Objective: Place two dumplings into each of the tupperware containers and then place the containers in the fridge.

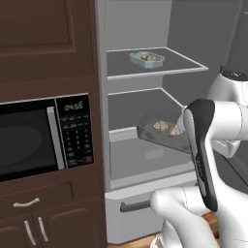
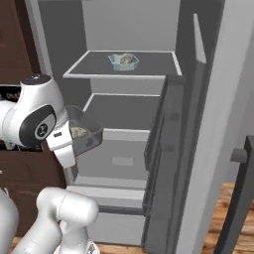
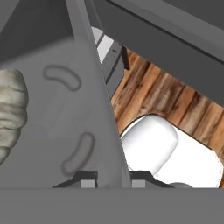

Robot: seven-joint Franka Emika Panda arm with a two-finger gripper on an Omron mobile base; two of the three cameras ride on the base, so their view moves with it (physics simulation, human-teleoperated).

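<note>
Black-fronted microwave (image 1: 41, 138) in dark brown cabinetry (image 1: 46, 43), perhaps drawers beneath; wooden floor (image 3: 170, 105) below.

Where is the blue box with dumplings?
The blue container sits on the fridge's top shelf, slightly right of centre in the left base view, above the grey container.

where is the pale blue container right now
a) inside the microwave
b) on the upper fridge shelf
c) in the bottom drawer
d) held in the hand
b: the pale blue container sits on the upper shelf of the open fridge, while the hand grips the rim of the dark grey container.
</note>
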